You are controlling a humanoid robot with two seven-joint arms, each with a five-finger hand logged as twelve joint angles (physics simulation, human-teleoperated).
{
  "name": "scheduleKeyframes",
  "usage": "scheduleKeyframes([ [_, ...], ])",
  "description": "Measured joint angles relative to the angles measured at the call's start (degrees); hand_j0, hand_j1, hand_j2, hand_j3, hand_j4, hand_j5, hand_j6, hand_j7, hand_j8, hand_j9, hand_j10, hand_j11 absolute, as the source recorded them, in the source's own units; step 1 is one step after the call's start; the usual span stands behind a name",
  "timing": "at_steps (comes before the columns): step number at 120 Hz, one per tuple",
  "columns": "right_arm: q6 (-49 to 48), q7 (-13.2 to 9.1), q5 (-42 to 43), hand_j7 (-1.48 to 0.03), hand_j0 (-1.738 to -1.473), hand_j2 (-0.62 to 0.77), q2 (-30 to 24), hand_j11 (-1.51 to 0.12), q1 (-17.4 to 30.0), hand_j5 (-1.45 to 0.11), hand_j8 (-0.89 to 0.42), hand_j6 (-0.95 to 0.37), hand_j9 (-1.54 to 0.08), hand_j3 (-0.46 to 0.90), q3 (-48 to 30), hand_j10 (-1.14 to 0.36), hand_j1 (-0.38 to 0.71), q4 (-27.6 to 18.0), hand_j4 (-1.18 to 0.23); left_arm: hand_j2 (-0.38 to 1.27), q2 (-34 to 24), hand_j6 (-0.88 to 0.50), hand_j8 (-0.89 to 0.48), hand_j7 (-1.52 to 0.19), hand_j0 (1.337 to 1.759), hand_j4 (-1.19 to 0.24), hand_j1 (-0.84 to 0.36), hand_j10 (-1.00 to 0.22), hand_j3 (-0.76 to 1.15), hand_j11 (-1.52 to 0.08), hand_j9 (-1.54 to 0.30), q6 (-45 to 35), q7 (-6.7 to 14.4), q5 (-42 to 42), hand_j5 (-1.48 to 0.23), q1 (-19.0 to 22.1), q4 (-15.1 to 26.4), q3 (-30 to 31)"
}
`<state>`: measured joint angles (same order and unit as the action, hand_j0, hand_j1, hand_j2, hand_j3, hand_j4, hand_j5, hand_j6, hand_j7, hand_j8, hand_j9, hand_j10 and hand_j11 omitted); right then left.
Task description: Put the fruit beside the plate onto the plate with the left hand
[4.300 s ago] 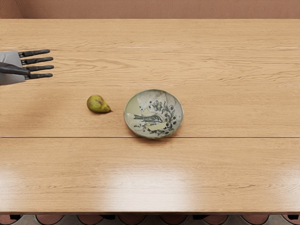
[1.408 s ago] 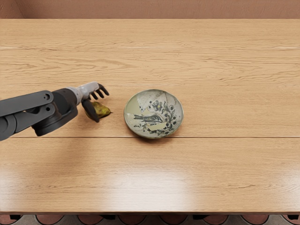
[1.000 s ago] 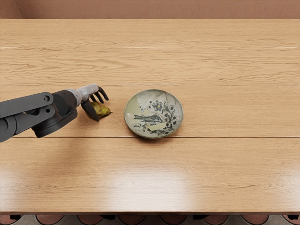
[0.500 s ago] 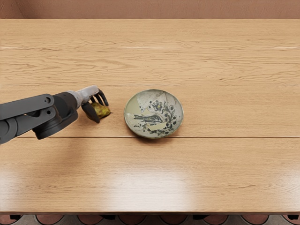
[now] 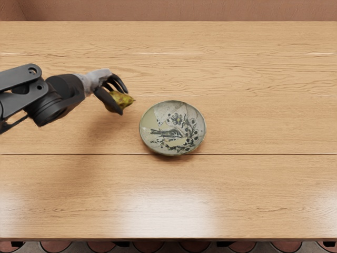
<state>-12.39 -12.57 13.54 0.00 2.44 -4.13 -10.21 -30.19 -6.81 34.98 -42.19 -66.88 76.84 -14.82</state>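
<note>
Pear (image 5: 124, 99) in my left hand (image 5: 108, 91): fingers (image 5: 119, 83) curled over the top of it, thumb underneath, grip closed on the fruit. Yellow-green skin shows between the dark fingertips, and its right end pokes out past them toward the plate (image 5: 172, 127).

Fruit is held clear of the table (image 5: 237, 184); a soft shadow lies on the wood below the hand, on the side of the front edge.

Position: left half of the table, about midway between front and far edges. Pear is just left of the plate's rim and a little toward the far edge, not touching it and not yet over it.

Plate sits flat near the table's middle, pale with a dark bird-and-leaf pattern.

My forearm comes in across the left edge, grey link first, then the dark round wrist.
</note>
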Motion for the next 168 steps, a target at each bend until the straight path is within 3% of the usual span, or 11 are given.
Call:
scheduleKeyframes([
  [16,0.0,0.0,0.0,-0.03,-1.658,0.0,0.0,-0.03,0.0,-0.03,-0.02,-0.02,-0.03,0.0,0.0,-0.02,-0.32,0.0,-0.02,0.18,0.2,-0.38,-0.34,-0.91,1.653,-0.65,-0.21,-0.48,0.0,-0.91,-0.91,0.5,0.0,4.4,-0.95,-2.9,0.0,-0.6],
  [49,0.0,0.0,0.0,-0.03,-1.658,0.0,0.0,-0.03,0.0,-0.03,-0.02,-0.02,-0.03,0.0,0.0,-0.02,-0.32,0.0,-0.02,0.3,3.9,-0.36,-0.32,-0.91,1.654,-0.65,-0.26,-0.46,0.0,-0.91,-0.91,6.0,0.0,6.2,-0.96,-5.5,0.1,-1.1],
  [84,0.0,0.0,0.0,-0.03,-1.658,0.0,0.0,-0.03,0.0,-0.03,-0.02,-0.02,-0.03,0.0,0.0,-0.02,-0.32,0.0,-0.02,0.38,9.9,-0.34,-0.3,-0.95,1.654,-0.65,-0.3,-0.43,0.0,-0.93,-0.93,7.8,0.0,6.4,-1.0,-4.6,0.1,0.0],
  [91,0.0,0.0,0.0,-0.03,-1.658,0.0,0.0,-0.03,0.0,-0.03,-0.02,-0.02,-0.03,0.0,0.0,-0.02,-0.32,0.0,-0.02,0.31,10.0,-0.35,-0.31,-0.94,1.654,-0.66,-0.29,-0.43,0.0,-0.94,-0.94,7.8,0.0,6.2,-1.0,-4.2,0.1,0.7],
  [109,0.0,0.0,0.0,-0.03,-1.658,0.0,0.0,-0.03,0.0,-0.03,-0.02,-0.02,-0.03,0.0,0.0,-0.02,-0.32,0.0,-0.02,0.31,11.1,-0.37,-0.32,-0.94,1.653,-0.67,-0.25,-0.44,0.0,-0.94,-0.93,7.8,0.0,6.1,-0.99,-3.8,0.1,1.5],
  [118,0.0,0.0,0.0,-0.03,-1.658,0.0,0.0,-0.03,0.0,-0.03,-0.02,-0.02,-0.03,0.0,0.0,-0.02,-0.32,0.0,-0.02,0.27,11.0,-0.38,-0.34,-0.83,1.654,-0.6,-0.23,-0.45,0.0,-0.84,-0.83,7.7,0.0,5.8,-0.88,-4.5,0.1,1.9],
  [133,0.0,0.0,0.0,-0.03,-1.658,0.0,0.0,-0.03,0.0,-0.03,-0.02,-0.02,-0.03,0.0,0.0,-0.02,-0.32,0.0,-0.02,0.15,10.9,-0.24,-0.22,-0.5,1.656,-0.36,-0.01,-0.28,0.0,-0.5,-0.5,7.7,0.0,5.6,-0.52,-5.3,0.0,2.3],
  [146,0.0,0.0,0.0,-0.03,-1.658,0.0,0.0,-0.03,0.0,-0.03,-0.02,-0.02,-0.03,0.0,0.0,-0.02,-0.32,0.0,-0.02,0.09,10.5,-0.15,-0.14,-0.3,1.657,-0.22,0.13,-0.17,0.0,-0.3,-0.3,9.9,0.0,6.2,-0.32,-5.9,0.0,1.8],
  [168,0.0,0.0,0.0,-0.03,-1.658,0.0,0.0,-0.03,0.0,-0.03,-0.02,-0.02,-0.03,0.0,0.0,-0.02,-0.32,0.0,-0.02,0.04,4.1,-0.07,-0.07,-0.14,1.658,-0.1,0.25,-0.08,0.0,-0.14,-0.14,22.7,0.0,13.4,-0.14,-4.7,0.0,-6.9],
])
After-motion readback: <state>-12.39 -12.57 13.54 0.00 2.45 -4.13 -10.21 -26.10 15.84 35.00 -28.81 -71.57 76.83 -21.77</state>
